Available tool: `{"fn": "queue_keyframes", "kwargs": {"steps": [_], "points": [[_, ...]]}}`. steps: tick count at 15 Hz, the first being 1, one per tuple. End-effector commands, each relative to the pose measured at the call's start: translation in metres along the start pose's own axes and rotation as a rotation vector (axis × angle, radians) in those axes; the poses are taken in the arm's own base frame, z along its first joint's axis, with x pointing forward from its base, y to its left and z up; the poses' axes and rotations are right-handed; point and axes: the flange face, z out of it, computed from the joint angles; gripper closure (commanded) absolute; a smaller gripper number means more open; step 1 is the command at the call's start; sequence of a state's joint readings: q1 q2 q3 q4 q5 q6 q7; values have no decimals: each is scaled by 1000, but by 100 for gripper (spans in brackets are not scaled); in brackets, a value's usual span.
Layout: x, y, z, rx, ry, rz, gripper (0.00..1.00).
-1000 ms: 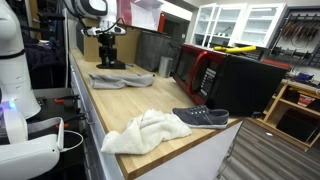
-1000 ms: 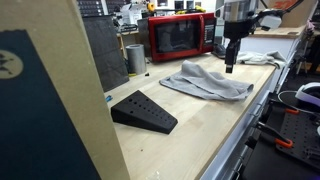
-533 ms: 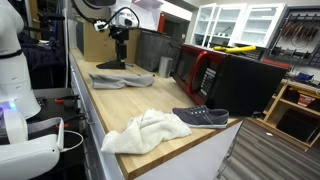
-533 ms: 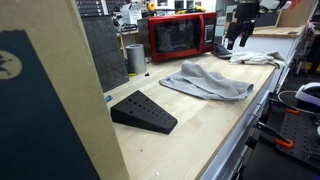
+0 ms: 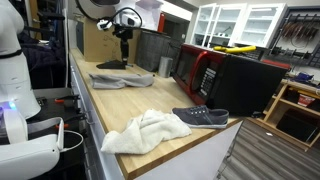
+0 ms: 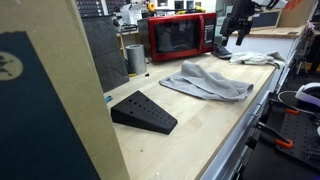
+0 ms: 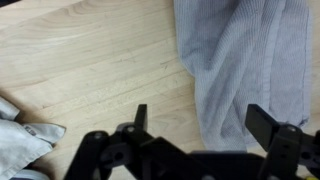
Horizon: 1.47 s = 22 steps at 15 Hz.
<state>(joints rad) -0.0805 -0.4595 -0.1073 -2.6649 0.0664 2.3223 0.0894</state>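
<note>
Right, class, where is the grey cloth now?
In an exterior view the cloth lies on the counter before the red microwave, between the black wedge and the white towel.

Two cloths are lying on the counter (image 5: 108, 108): one grey cloth (image 5: 122, 78) and one white cloth (image 5: 147, 130). One shoe (image 5: 201, 117), one red microwave (image 5: 205, 72), one black wedge (image 6: 144, 111) and one metal cup (image 6: 135, 58) are sitting there too.

The gripper (image 5: 124, 40) hung above the counter (image 5: 100, 105). The cloth (image 7: 245, 60) lay on the counter below it, reaching under one finger. The towel (image 5: 148, 130) lay off the opposite side, with the shoe (image 5: 200, 117) just beside it. The wedge (image 6: 143, 110) sat beyond the cloth.
</note>
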Motion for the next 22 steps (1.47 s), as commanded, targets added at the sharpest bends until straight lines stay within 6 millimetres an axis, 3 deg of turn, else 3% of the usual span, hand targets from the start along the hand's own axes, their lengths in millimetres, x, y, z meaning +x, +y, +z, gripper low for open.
{"fn": "queue_keyframes", "kwargs": {"steps": [1,5,7,11,17,22], "points": [[0,0,0,0,-1,0,0],[5,7,2,44,23,89,0],[12,-2,5,62,56,118,0],[24,-35,24,61,105,129,0],[36,-103,58,49,126,99,0],[52,-115,76,35,124,92,0]]}}
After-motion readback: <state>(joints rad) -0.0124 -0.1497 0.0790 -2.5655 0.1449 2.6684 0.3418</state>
